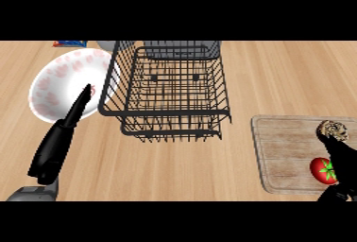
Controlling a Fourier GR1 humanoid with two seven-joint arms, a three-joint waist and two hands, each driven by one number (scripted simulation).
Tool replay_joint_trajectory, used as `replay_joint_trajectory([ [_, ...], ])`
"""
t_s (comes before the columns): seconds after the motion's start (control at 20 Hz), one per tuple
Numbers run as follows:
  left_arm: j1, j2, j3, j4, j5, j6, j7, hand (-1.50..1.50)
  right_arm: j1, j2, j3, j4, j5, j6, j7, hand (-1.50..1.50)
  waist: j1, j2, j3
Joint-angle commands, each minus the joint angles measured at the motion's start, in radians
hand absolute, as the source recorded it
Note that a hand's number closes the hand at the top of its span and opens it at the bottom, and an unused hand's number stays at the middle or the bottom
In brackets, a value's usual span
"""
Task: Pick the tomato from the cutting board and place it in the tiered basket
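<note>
A red tomato [320, 170] with a green stem lies near the right end of the wooden cutting board [286, 146] at the lower right. My right hand [345, 158] comes in from the right edge and reaches over the tomato's right side. Its fingers are fairly straight and hide part of the tomato. The black wire tiered basket [171, 90] stands at the centre back, and nothing shows inside it. My left hand [55, 146] is at the lower left, open, with straight fingers pointing up.
A white plate with pink speckles [59, 80] lies left of the basket, under my left fingertips. A brown lumpy item [335, 128] sits on the board's far right corner. A blue packet [70, 44] and a grey object [105, 45] are at the back left.
</note>
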Motion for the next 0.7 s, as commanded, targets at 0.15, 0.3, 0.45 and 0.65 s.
replay_joint_trajectory([
  [0.15, 0.045, -0.002, 0.006, -0.125, -0.009, -0.043, 0.076, 0.0, -0.065, 0.015, -0.01, 0.176, 0.032, 0.011, -0.138, 1.5, 0.007, 0.0, 0.0],
  [0.3, -0.014, -0.019, 0.027, 0.016, -0.021, -0.024, 0.008, 0.0, -0.014, 0.042, -0.061, 0.156, -0.024, -0.1, -0.253, 1.5, -0.002, 0.0, 0.0],
  [0.45, 0.006, -0.009, 0.044, 0.027, -0.019, -0.049, -0.04, 0.0, -0.031, 0.081, 0.015, 0.15, 0.088, -0.14, -0.245, 1.5, 0.001, 0.0, 0.0],
  [0.65, -0.007, -0.022, 0.058, -0.001, -0.023, -0.045, -0.009, 0.0, 0.036, 0.068, -0.003, 0.052, 0.112, -0.189, -0.288, 1.5, -0.005, -0.001, 0.0],
])
